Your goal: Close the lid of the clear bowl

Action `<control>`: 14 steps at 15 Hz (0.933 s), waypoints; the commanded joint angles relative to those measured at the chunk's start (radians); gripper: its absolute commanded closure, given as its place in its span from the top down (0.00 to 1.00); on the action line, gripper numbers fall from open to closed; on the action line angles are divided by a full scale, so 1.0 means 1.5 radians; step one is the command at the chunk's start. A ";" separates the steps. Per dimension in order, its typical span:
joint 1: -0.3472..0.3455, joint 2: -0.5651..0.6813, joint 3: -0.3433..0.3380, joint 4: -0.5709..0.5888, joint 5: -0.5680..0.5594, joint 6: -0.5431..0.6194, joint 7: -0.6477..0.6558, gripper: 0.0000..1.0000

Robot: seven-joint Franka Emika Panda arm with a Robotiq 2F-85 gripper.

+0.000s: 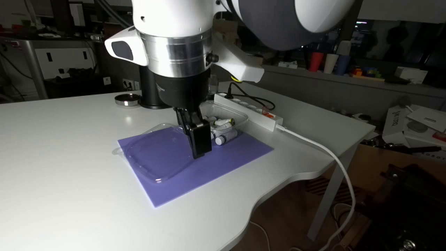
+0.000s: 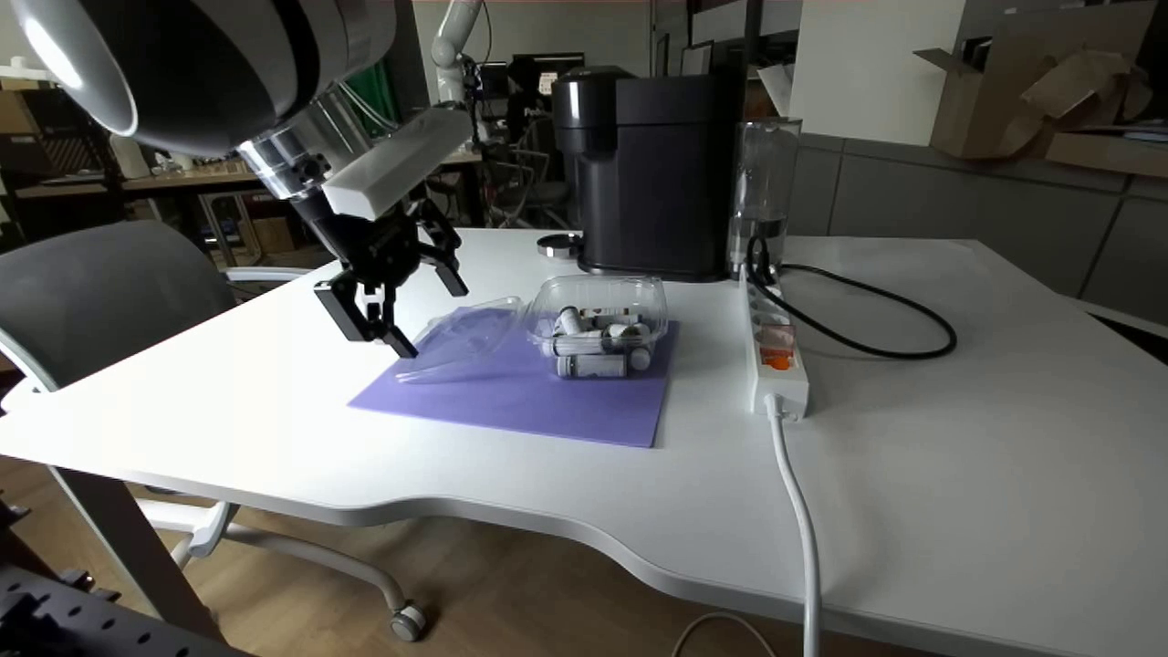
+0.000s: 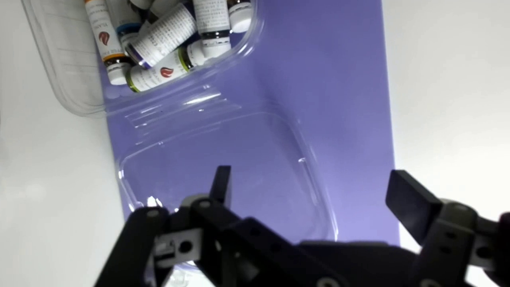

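The clear bowl stands on the purple mat and holds several small white-labelled bottles. Its wall shows in both exterior views (image 1: 244, 118) (image 2: 544, 310) and in the wrist view (image 3: 73, 85). The transparent lid (image 3: 259, 159) lies open beside the bowl over the mat, also in both exterior views (image 1: 160, 157) (image 2: 465, 336). A ridged strip lies between lid and bowl; I cannot tell if it joins them. My gripper (image 2: 433, 318) is open and empty above the lid. In the wrist view the fingers (image 3: 310, 181) stand either side of one lid edge. In an exterior view one finger (image 1: 200, 150) hides part of the lid.
The purple mat (image 1: 223, 170) lies near the table's curved front edge (image 2: 584, 538). A white power strip (image 2: 777, 356) with cables stands beside the bowl. A black machine (image 2: 666, 173) and a round metal dish (image 1: 128, 100) are behind.
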State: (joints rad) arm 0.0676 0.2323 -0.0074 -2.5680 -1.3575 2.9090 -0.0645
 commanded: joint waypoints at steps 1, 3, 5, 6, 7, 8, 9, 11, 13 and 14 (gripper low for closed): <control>0.005 0.034 -0.005 0.027 -0.056 0.009 0.005 1.00; 0.011 0.044 -0.006 0.041 -0.099 0.004 0.026 1.00; 0.015 0.053 -0.006 0.059 -0.147 -0.003 0.043 1.00; 0.016 0.059 -0.006 0.067 -0.169 -0.007 0.047 1.00; 0.017 0.064 -0.005 0.075 -0.190 -0.009 0.052 1.00; 0.017 0.070 -0.003 0.079 -0.204 -0.013 0.054 1.00; 0.017 0.072 -0.001 0.079 -0.206 -0.016 0.056 1.00; 0.011 0.065 0.000 0.067 -0.176 -0.009 0.020 1.00; 0.012 0.069 -0.001 0.070 -0.183 -0.014 0.024 1.00; 0.013 0.069 -0.001 0.072 -0.191 -0.013 0.032 1.00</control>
State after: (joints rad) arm 0.0850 0.3397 -0.0079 -2.4618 -1.6270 2.8938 -0.0363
